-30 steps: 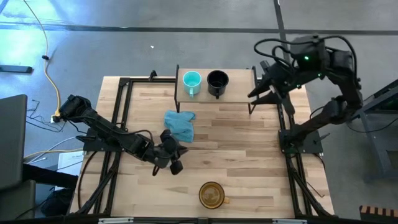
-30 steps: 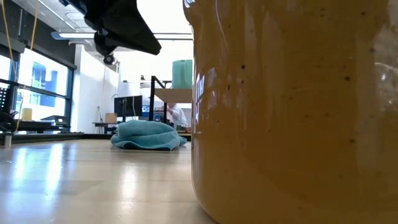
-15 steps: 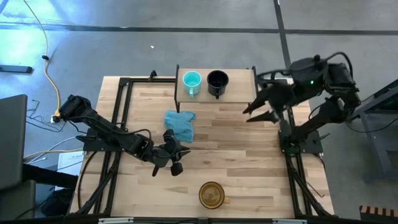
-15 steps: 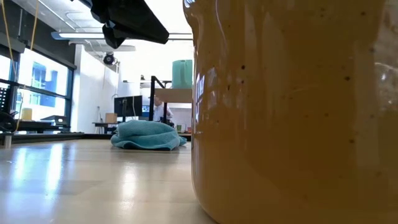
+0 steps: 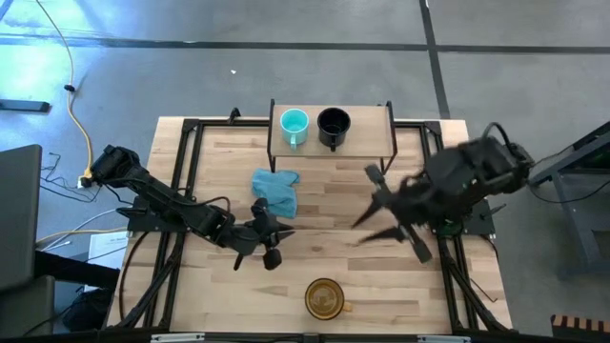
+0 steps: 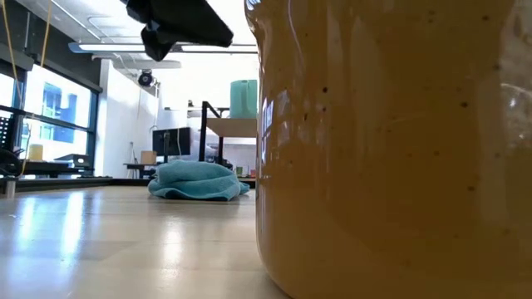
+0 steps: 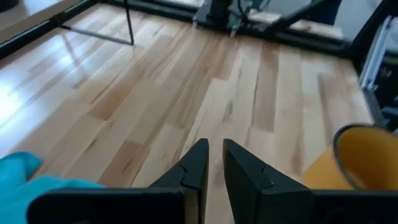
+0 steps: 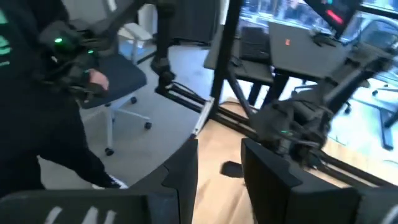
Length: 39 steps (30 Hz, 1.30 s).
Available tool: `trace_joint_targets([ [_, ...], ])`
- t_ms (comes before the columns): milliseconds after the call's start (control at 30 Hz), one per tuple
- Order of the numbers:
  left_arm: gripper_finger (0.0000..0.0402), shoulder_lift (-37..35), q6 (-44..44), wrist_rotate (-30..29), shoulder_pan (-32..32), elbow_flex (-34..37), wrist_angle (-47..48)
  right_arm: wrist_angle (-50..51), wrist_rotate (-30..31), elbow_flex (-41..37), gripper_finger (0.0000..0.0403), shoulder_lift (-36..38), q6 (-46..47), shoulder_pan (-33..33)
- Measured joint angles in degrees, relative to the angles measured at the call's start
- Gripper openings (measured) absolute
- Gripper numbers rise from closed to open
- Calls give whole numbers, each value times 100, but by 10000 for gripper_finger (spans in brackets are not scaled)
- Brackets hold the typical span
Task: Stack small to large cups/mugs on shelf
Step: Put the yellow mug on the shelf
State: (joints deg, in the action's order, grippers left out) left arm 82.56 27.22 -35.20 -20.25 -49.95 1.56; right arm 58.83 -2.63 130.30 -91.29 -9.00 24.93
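On the shelf (image 5: 367, 129) at the table's far edge stand the turquoise mug (image 5: 294, 124) and, right of it, the black mug (image 5: 333, 125). The amber mug (image 5: 324, 297) stands upright on the table near its front edge; it fills the right of the low view (image 6: 391, 149). My right gripper (image 5: 381, 217) hovers open, high over the table's right half, between shelf and amber mug, with nothing in it. My left gripper (image 7: 214, 155) hangs left of centre, above the table, fingers nearly together with only a slit between them, nothing held; the amber mug (image 7: 364, 162) lies ahead of it.
A blue-teal cloth (image 5: 276, 191) lies crumpled on the table in front of the shelf, close to my left gripper. Black frame rails (image 5: 181, 181) run along the table's left and right sides. A person in dark clothes (image 8: 37, 93) stands beyond the table.
My right gripper has swung away from the shelf's right end toward the table's near edge and its middle, rolling as it went, still open. My left gripper has stayed in place and tipped slightly.
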Motion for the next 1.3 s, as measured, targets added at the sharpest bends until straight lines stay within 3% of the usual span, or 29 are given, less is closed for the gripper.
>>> trace_joint_targets([
  [300,37,0,3,120,0,0,-1517,155,1298,0,114,335,-9,1595],
  [567,37,0,14,1001,-2,0,-2889,333,2915,-33,112,484,173,2930],
  [633,37,0,-37,1216,-2,0,-3059,155,3208,-336,106,517,304,3129],
  [767,37,0,-250,1442,-2,0,-3194,-889,3855,-1640,83,763,449,3445],
  [933,37,0,-157,2014,-2,0,-3229,-3614,4433,-3787,62,1469,280,3559],
  [1067,37,0,-62,2589,-22,0,-3353,-5365,4813,-5365,60,1947,714,3513],
  [1300,37,0,-82,3004,-132,0,-3343,-7567,5533,-7181,59,2035,1322,3513],
])
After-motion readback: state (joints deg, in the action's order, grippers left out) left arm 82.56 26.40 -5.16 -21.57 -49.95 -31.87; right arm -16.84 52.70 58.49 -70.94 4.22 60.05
